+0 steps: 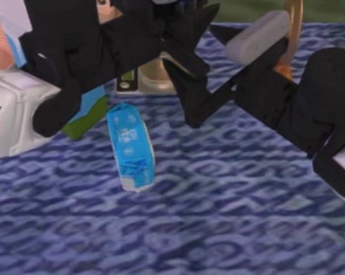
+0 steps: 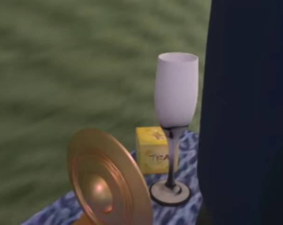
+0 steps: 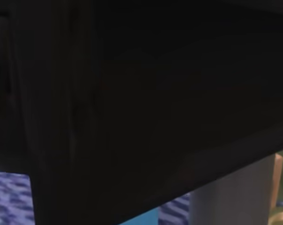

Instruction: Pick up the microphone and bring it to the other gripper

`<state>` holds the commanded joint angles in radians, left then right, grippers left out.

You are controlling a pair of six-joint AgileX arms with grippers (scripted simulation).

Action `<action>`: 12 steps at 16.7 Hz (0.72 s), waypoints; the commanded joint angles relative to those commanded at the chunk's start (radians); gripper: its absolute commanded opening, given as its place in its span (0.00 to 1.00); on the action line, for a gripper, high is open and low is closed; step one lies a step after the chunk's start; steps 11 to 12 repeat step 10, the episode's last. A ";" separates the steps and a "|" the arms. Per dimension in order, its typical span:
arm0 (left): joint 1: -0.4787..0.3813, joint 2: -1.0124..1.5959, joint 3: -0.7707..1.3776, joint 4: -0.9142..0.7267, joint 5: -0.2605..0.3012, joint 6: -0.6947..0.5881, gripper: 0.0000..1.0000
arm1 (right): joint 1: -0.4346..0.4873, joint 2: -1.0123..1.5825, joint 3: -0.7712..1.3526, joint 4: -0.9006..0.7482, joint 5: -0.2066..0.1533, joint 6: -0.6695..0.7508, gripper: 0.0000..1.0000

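**Two arms meet high over the blue cloth**

Closest to us in the top view are our two black arms, up above the table. Our left gripper (image 1: 181, 37) reaches in from the left to the far middle. We cannot tell if it is spread or pinching, because black parts cover each other there.

Right at it is the microphone (image 1: 258, 35), up in the air at the far middle. Only a little of it shows from above. In the left wrist view its dark blue head (image 2: 247, 112) is very big and close. The right wrist view is mostly dark, with a bit of grey handle (image 3: 228, 199) at its edge.

Our right gripper (image 1: 212, 69) comes in from the right, and the microphone is near it. We cannot tell if it is squeezing or loose.

Down on the blue patterned cloth (image 1: 229, 217), a blue and green carton (image 1: 89, 114) sits at the left. A blue packet (image 1: 131, 146) lies just right of it. A golden stand (image 2: 108, 178) is at the far right, near a yellow tea box (image 2: 150, 150) and a tall glass (image 2: 175, 93) that stands upright.
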<state>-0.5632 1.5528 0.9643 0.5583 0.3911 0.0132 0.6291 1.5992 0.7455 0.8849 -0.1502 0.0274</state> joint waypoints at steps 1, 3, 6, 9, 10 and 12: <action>0.009 -0.004 -0.005 -0.002 0.007 -0.001 0.00 | -0.003 -0.014 -0.013 -0.002 -0.002 0.000 1.00; 0.043 -0.021 -0.024 -0.005 0.037 -0.003 0.00 | -0.014 -0.072 -0.068 -0.009 -0.009 0.001 1.00; 0.109 -0.059 -0.057 -0.009 0.099 0.002 0.00 | -0.027 -0.202 -0.177 -0.021 -0.031 0.001 1.00; 0.158 -0.086 -0.078 -0.011 0.138 0.005 0.00 | -0.033 -0.272 -0.245 -0.026 -0.047 0.001 1.00; 0.160 -0.087 -0.080 -0.011 0.140 0.005 0.00 | -0.033 -0.275 -0.247 -0.026 -0.048 0.001 1.00; 0.160 -0.087 -0.080 -0.011 0.140 0.005 0.00 | -0.033 -0.275 -0.247 -0.026 -0.048 0.001 1.00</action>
